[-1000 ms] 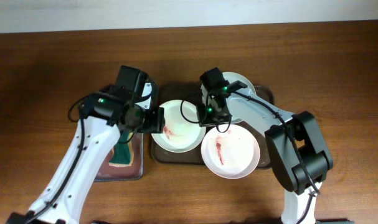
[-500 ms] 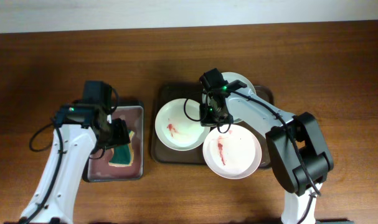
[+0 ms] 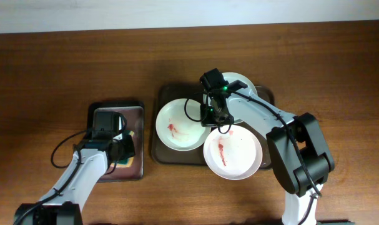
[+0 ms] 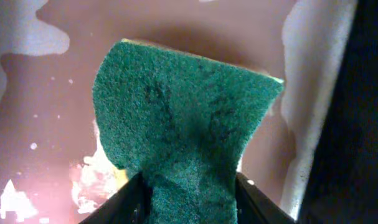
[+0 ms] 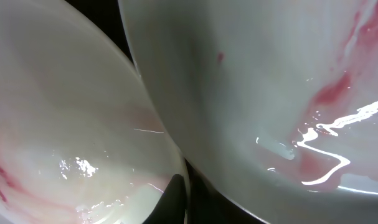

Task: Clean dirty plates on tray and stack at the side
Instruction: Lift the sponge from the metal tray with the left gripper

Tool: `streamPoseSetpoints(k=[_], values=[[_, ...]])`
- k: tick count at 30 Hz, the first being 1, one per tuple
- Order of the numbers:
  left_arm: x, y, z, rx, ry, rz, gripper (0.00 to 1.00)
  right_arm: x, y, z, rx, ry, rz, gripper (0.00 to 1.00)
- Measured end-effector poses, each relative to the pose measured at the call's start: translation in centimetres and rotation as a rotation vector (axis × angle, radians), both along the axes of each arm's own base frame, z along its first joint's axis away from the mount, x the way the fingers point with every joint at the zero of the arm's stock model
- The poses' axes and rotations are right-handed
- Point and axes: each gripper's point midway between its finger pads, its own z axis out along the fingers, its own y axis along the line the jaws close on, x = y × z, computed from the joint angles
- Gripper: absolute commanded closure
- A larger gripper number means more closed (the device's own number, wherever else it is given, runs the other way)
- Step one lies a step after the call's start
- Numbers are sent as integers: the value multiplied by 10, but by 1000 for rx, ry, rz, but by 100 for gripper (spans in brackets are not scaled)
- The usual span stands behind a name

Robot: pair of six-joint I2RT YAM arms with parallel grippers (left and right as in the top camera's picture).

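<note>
Three white plates lie on the dark brown tray (image 3: 159,152). The left plate (image 3: 177,128) has a red smear. The front plate (image 3: 236,153) has a red streak and overhangs the tray's front edge. The back plate (image 3: 240,82) is mostly hidden by my right arm. My right gripper (image 3: 215,123) sits where the left and front plates meet. One finger (image 5: 175,199) lies inside a plate rim (image 5: 83,124), next to a sauce-streaked plate (image 5: 269,93). My left gripper (image 3: 119,150) (image 4: 189,190) is shut on a green sponge (image 4: 182,106), low in the metal pan (image 3: 138,110).
The silver-grey pan holds pinkish water with foam (image 4: 45,124). Its dark wall (image 4: 357,124) is close on the right of the sponge. Bare wooden table (image 3: 52,69) surrounds the pan and tray. A white wall edge runs along the back.
My left arm has drawn back from the left plate with the sponge and dropped it into the pan. The right gripper and plates have barely shifted.
</note>
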Motion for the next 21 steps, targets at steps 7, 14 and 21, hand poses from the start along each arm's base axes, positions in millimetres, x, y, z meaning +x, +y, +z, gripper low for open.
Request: streamPoseSetpoints(k=[7,14,21], values=[[-5,-11,-4,-67,76,23,31,0,1,0,7,2,2,96],[10,-13,48,-59,151,-20,21,0,2,0,11,2,2,96],[2,-7,27,-22,219,-20,54,0,2,0,12,2,2,96]])
